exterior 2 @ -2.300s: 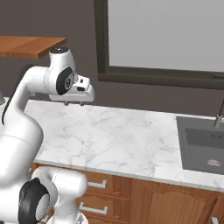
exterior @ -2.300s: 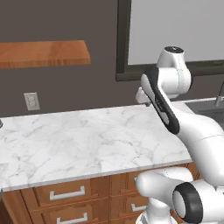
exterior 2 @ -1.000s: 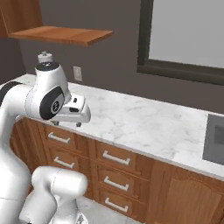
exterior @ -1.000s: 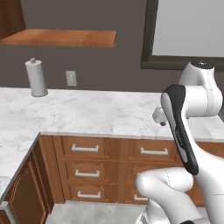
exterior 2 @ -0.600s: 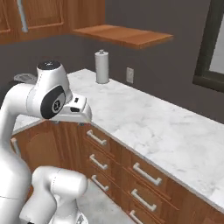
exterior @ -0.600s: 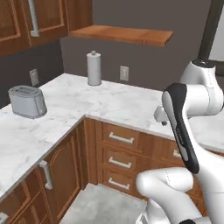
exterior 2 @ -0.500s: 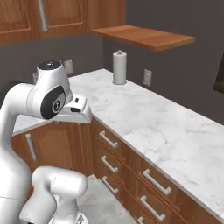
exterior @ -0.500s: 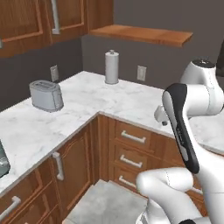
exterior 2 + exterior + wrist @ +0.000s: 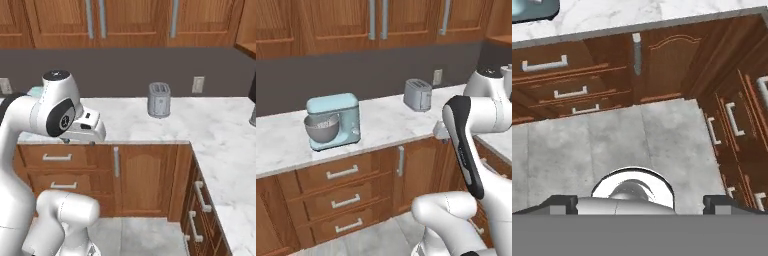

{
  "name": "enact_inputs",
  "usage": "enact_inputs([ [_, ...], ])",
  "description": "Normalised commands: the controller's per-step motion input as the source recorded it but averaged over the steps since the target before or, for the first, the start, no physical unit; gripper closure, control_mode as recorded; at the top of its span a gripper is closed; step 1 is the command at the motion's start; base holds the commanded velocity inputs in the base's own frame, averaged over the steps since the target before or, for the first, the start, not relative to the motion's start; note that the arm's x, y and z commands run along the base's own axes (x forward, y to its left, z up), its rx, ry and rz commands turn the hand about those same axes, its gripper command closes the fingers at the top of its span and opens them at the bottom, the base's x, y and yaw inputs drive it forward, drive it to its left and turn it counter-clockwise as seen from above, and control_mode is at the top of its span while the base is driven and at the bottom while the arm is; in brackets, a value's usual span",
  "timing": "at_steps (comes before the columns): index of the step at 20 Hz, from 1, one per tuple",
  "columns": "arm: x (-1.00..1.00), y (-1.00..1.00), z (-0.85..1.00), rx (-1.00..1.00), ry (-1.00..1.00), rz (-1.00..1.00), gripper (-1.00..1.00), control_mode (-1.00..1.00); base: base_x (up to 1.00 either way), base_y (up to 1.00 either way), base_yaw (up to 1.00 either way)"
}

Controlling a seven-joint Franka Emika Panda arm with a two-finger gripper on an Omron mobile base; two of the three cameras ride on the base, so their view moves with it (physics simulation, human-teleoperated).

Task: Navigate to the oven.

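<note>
I am facing a stand mixer (image 9: pixel 331 121) and, at two o'clock, a toaster (image 9: pixel 418 94); I should keep turning, arm tucked. My gripper is open.

**Open floor in the corner, worktop partly taken**

The grey floor (image 9: pixel 612 135) in front of the wood cabinets (image 9: pixel 406 170) lies bare — room to pass between the two runs that meet at the corner. On the marble counter (image 9: pixel 381 120) a pale blue stand mixer (image 9: pixel 331 127) blocks the left stretch, and a silver toaster (image 9: pixel 418 94) stands farther right near the wall. Between them the stone is free. Upper cupboards (image 9: pixel 125 20) hang above — headroom there is limited.
</note>
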Motion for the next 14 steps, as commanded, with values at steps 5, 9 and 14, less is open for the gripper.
enact_inputs([
  [5,0.00,0.00,0.00,0.00,0.00,0.00,-1.00,1.00,0.08,0.00,0.96],
  [9,0.00,0.00,0.00,0.00,0.00,0.00,-1.00,1.00,0.13,0.00,0.92],
  [14,0.00,0.00,0.00,0.00,0.00,0.00,-1.00,1.00,0.21,0.00,0.87],
])
